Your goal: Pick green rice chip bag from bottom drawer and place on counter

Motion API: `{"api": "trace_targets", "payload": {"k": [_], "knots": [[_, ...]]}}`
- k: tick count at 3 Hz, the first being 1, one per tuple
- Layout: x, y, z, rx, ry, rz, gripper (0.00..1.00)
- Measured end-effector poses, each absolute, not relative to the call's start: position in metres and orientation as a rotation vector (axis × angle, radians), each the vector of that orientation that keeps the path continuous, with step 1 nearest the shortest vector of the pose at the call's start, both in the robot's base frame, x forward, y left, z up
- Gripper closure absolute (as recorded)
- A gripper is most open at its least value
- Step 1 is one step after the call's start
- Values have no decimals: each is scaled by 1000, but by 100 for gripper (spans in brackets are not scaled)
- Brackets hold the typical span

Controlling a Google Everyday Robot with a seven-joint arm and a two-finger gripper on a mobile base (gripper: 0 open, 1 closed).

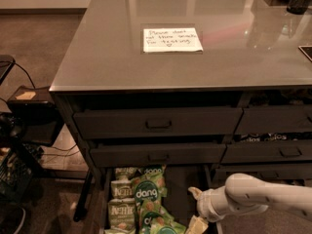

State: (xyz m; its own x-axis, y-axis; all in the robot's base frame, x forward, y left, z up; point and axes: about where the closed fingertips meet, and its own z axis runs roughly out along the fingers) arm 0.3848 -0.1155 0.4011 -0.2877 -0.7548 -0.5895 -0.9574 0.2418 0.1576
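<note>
The green rice chip bag (146,194), bright green with white "dang" lettering, lies in the open bottom drawer (179,195) among other snack bags. A second "dang" bag (153,171) shows partly behind it. My gripper (195,209) is at the drawer's right side, to the right of the bag and apart from it. Its pale fingers (194,193) are spread and hold nothing. The white arm (263,196) comes in from the right edge. The glossy grey counter (107,57) spreads above the drawers.
Paler "Kettle" bags (122,212) lie left of the dang bag. Two handled drawers (158,123) sit above the open one, with more drawers to the right (273,152). A white handwritten note (172,39) lies on the counter. Dark equipment and cables (29,116) stand at the left.
</note>
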Motion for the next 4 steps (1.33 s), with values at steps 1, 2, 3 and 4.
{"api": "trace_targets", "payload": {"k": [1, 2, 3, 4], "knots": [[393, -114, 342, -1575, 2149, 766, 0], [390, -107, 290, -1594, 2178, 831, 0], [383, -105, 252, -1592, 2205, 891, 0], [377, -103, 224, -1584, 2217, 945, 0]]}}
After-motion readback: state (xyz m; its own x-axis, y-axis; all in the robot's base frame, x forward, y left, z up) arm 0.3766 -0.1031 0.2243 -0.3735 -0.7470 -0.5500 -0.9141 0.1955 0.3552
